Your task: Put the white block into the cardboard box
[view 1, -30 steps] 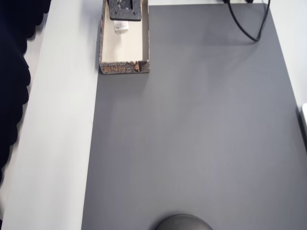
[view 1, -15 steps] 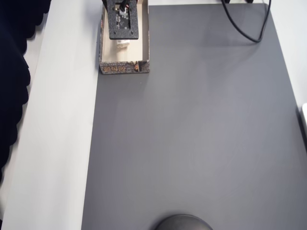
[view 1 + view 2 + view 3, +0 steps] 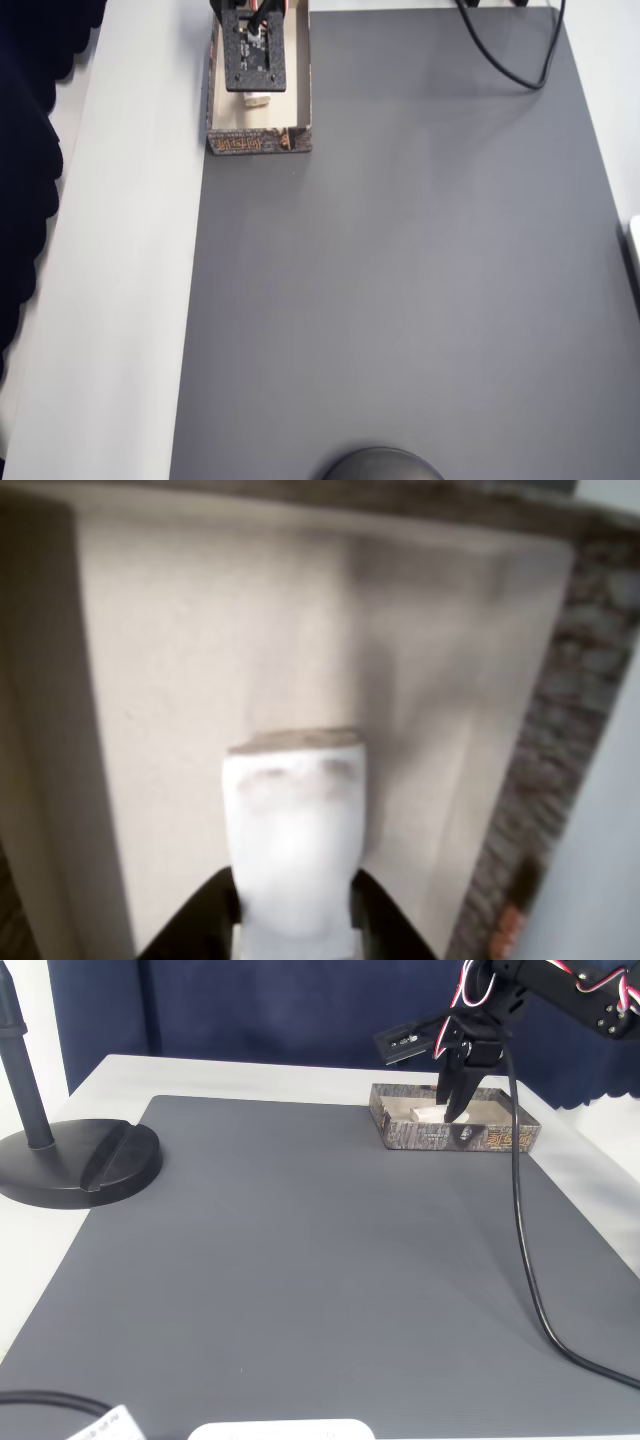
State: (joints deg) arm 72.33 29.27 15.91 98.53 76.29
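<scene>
Cardboard box (image 3: 455, 1137), shallow and cream inside with dark patterned outer walls, is sitting at the far right edge of a grey mat (image 3: 300, 1260) in the fixed view, and at the top left corner of that mat in the overhead view (image 3: 260, 143). The robot's gripper (image 3: 455, 1110) is reaching down into the box from above, its black fingers (image 3: 205, 920) pinching the white block (image 3: 297, 865) on both sides. In the wrist view the block is standing out ahead of the fingers, its far end over the pale floor of the box (image 3: 180, 680), and the patterned wall is running along the right. Whether the block is touching the floor cannot be told. In the overhead view a small end of the block (image 3: 257, 99) is peeking out below the arm's black plate, inside the box walls. A black cable (image 3: 522, 1230) is trailing from the arm across the mat. A black round stand base (image 3: 75, 1160) is resting at the mat's left edge in the fixed view.
</scene>
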